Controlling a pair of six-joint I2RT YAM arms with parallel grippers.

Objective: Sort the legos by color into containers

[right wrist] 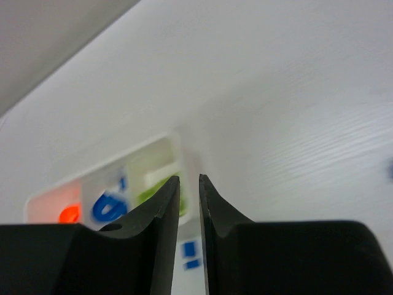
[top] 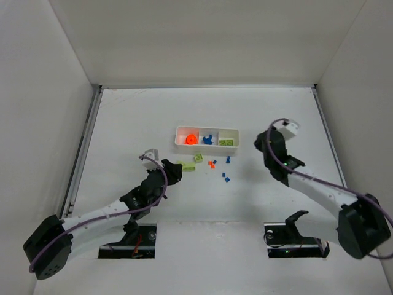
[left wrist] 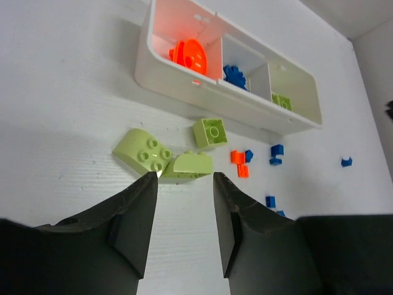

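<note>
Bright, even white light fills the top view. The table (top: 135, 123) is close to washed out, and the arms (top: 104, 212) throw only faint, soft shadows. The walls lean outward toward that view's edges.

The left wrist view is sharp. The legos (left wrist: 147, 153) cast short, soft shadows. The orange disc (left wrist: 190, 54) glows and tints the tray (left wrist: 184, 80) wall pink. The left fingers (left wrist: 132, 215) are near black, with a small glint at one tip.

The right wrist view is out of focus. The tray's colours smear into blobs, the right fingers (right wrist: 153, 246) are dark with crisp edges, and the upper left corner is dim grey.
</note>
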